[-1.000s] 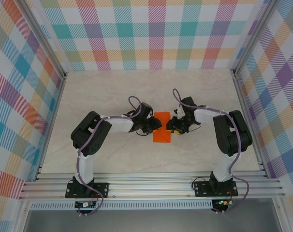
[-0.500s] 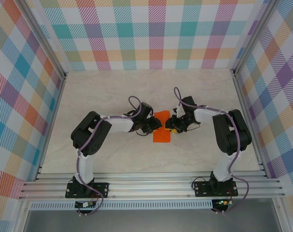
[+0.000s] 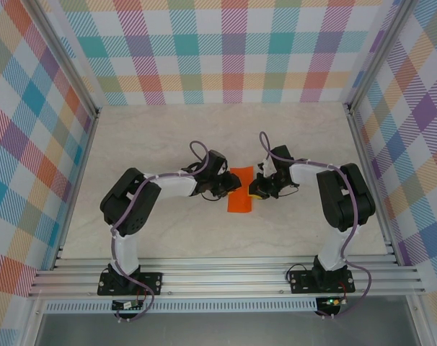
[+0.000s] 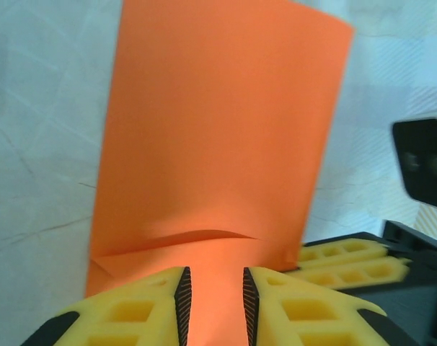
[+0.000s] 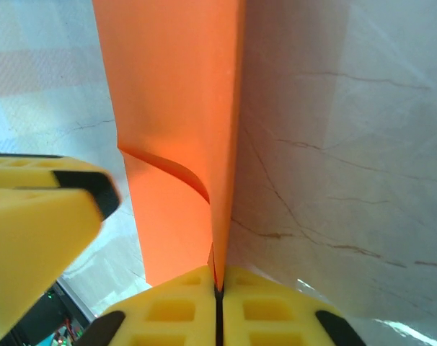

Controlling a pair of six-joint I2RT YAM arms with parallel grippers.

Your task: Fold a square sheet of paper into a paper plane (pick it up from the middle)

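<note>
Right jaws have pinched the square sheet of paper (image 5: pixel 177 94).

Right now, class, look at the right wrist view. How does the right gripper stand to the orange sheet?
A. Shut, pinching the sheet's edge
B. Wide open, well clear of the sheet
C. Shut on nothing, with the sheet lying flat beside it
A: the right gripper has its jaws pressed together, with the raised edge of the square sheet of paper caught in the seam between them.
</note>
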